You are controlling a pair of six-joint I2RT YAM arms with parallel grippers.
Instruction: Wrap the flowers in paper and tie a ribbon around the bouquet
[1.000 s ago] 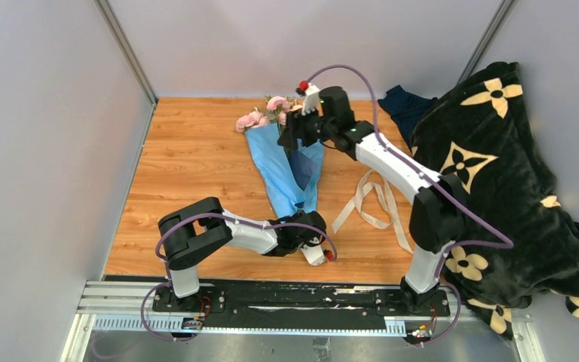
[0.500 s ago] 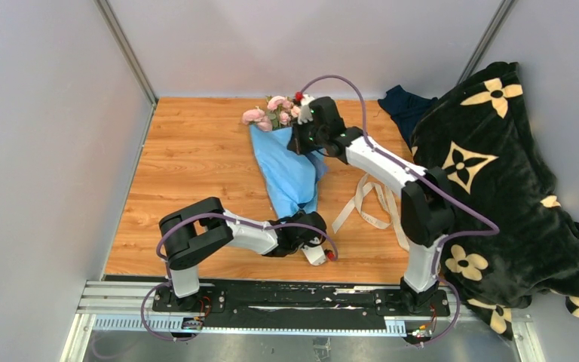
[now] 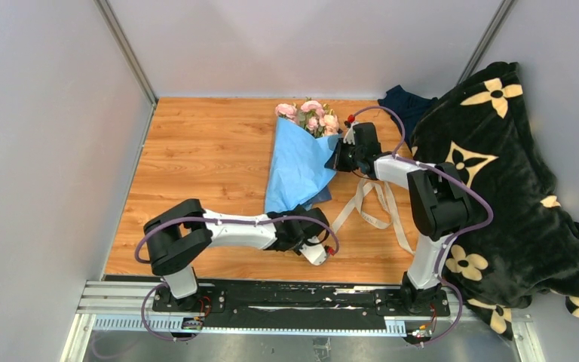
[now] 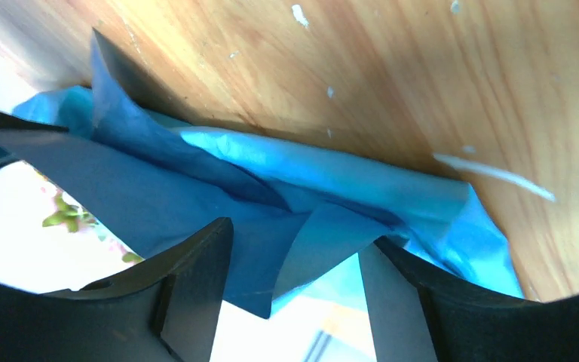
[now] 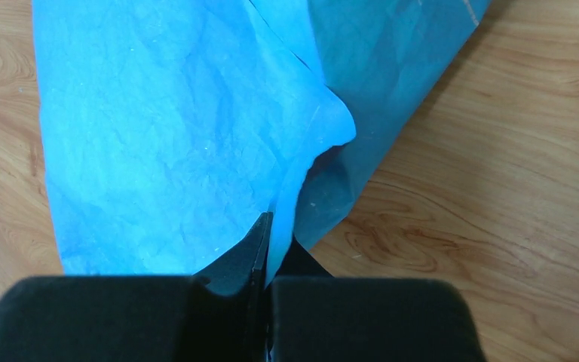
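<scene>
— What do we see, starting with the biggest thing?

— We see the wooden table, with a black blanket patterned in cream flower shapes heaped along its right side.

— And the bouquet?

— We find the paper lying mid-table as a loose cone, light blue face up. Its wide mouth points to the far edge and its narrow end points toward us. The flowers poke out of the wide end, pink heads and green leaves.

— The ribbon?

— We see the ribbon lying in limp loops on the wood, just right of the cone. It is not around the cone.

— How are our claws?

— Our right claw is clenched on the paper's right edge, up near the flowers. Our left claw sits at the narrow end with its fingers spread. Paper folds lie in the gap, but we see nothing pinched.
</scene>
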